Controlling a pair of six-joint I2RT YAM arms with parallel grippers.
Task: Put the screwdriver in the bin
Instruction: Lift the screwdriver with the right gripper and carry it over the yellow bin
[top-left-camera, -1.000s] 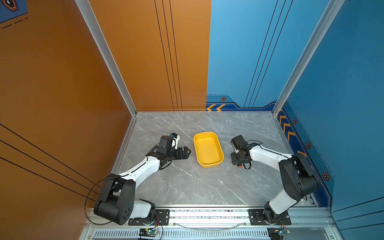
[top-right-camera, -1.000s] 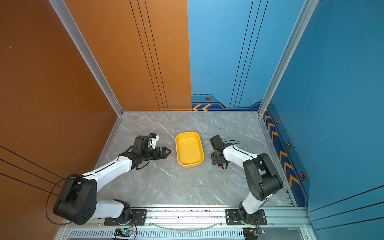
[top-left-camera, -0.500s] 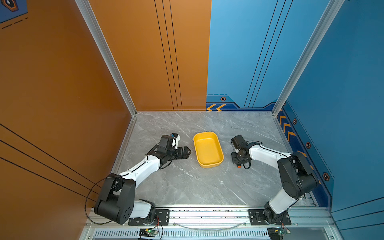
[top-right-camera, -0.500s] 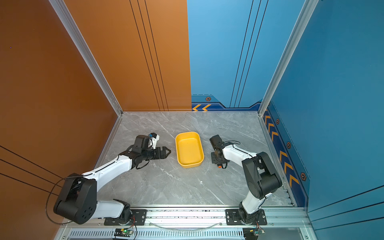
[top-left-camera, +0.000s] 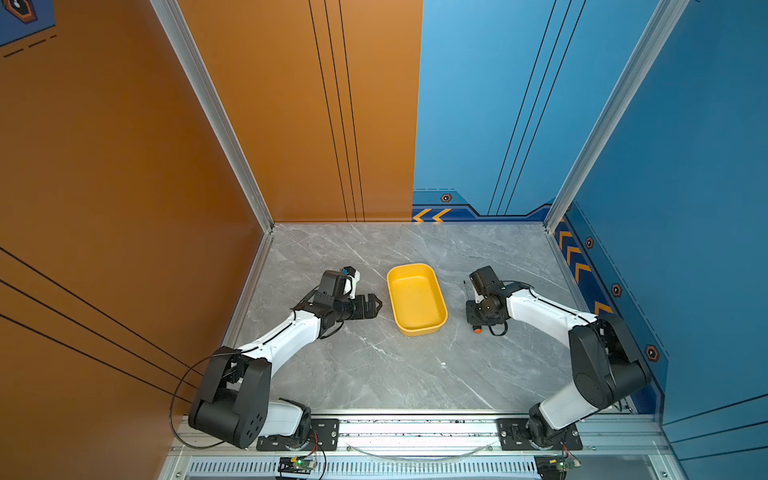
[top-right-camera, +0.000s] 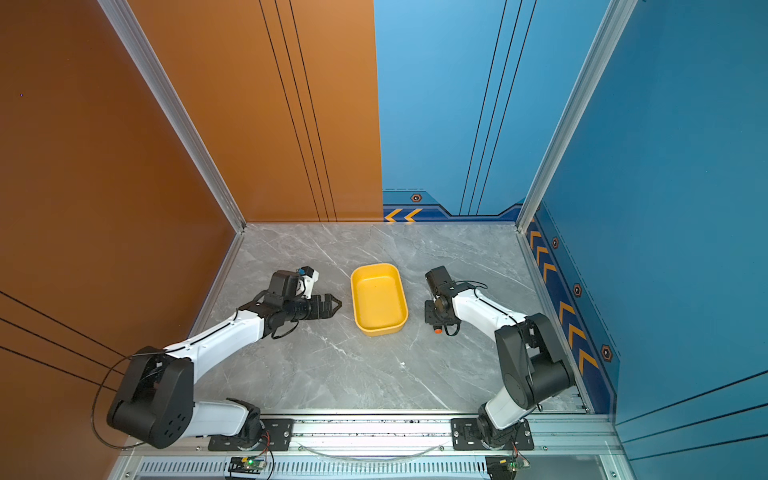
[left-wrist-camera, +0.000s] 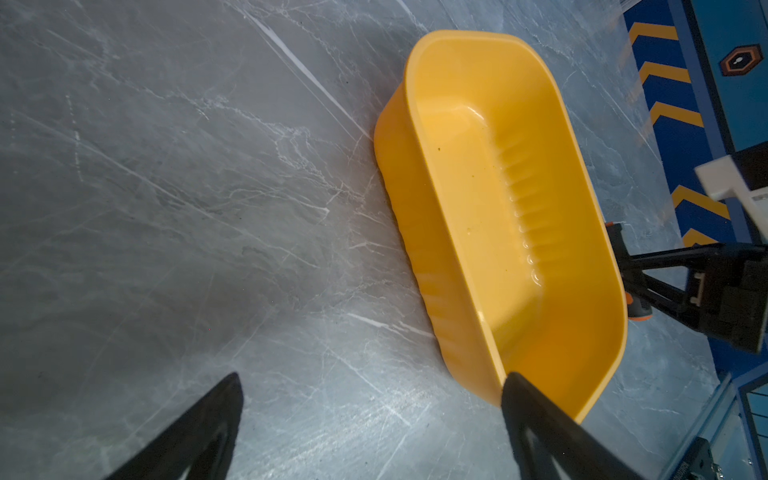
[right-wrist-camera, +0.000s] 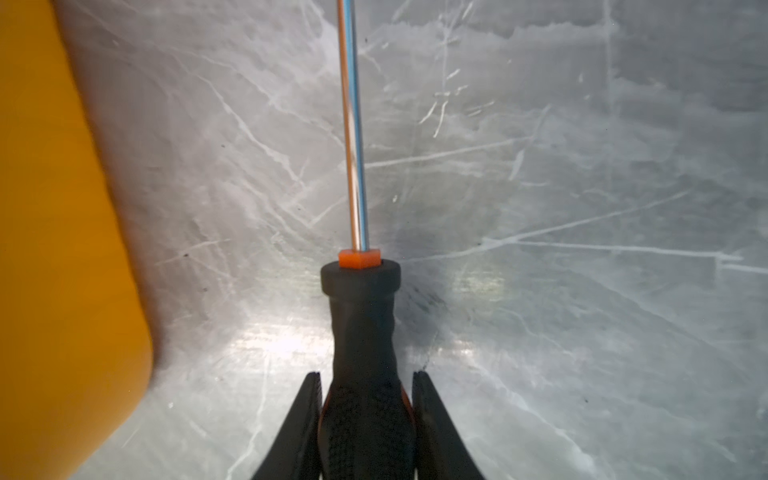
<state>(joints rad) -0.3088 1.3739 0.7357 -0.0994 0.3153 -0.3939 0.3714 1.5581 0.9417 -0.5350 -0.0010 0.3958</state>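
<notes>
- Black fingers of the right gripper (right-wrist-camera: 365, 376) were clamped on the screwdriver (right-wrist-camera: 360, 324) handle, down at the grey marble table (right-wrist-camera: 582, 208); couldn't tell if it was touching.
- Its shiny shaft ran alongside the yellow bin (right-wrist-camera: 62, 249), just beside it, not inside.
- On the bin's other long side, the left gripper (left-wrist-camera: 374, 376) was spread wide, holding nothing.
- Behind it all were the orange wall (top-left-camera: 291, 124) and the blue wall (top-left-camera: 478, 104).

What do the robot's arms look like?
Both arms, the left arm and the right arm, have smooth white shells with chunky black joints. Thin black cables loop beside them. Each ends in black, pointed jaws, with a boxy black camera at the wrist.
</notes>
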